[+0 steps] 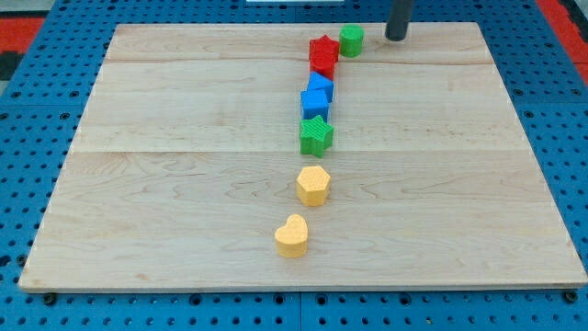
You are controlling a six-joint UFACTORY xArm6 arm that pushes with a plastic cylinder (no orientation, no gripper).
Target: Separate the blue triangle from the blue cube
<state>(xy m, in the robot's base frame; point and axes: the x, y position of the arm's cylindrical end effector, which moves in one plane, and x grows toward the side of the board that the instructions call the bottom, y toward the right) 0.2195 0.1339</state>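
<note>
The rod's tip (396,39) stands at the tabletop's (184,184) top edge, right of the green cylinder (351,40), well clear of its targets; there is no claw to open or close. The blue triangle (321,85) and blue cube (314,104) touch mid-column, the approach apparently only beginning. Parting them likely means a sideways push between tight neighbours: red blocks (322,55) above, a green star (316,136) below. Two yellow blocks (313,185) sit lower.

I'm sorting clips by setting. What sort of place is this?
Probably a robotics lab bench: a wooden board on a blue pegboard, small coloured blocks in a line, such as the blue cube, and my tip near the green cylinder.
</note>
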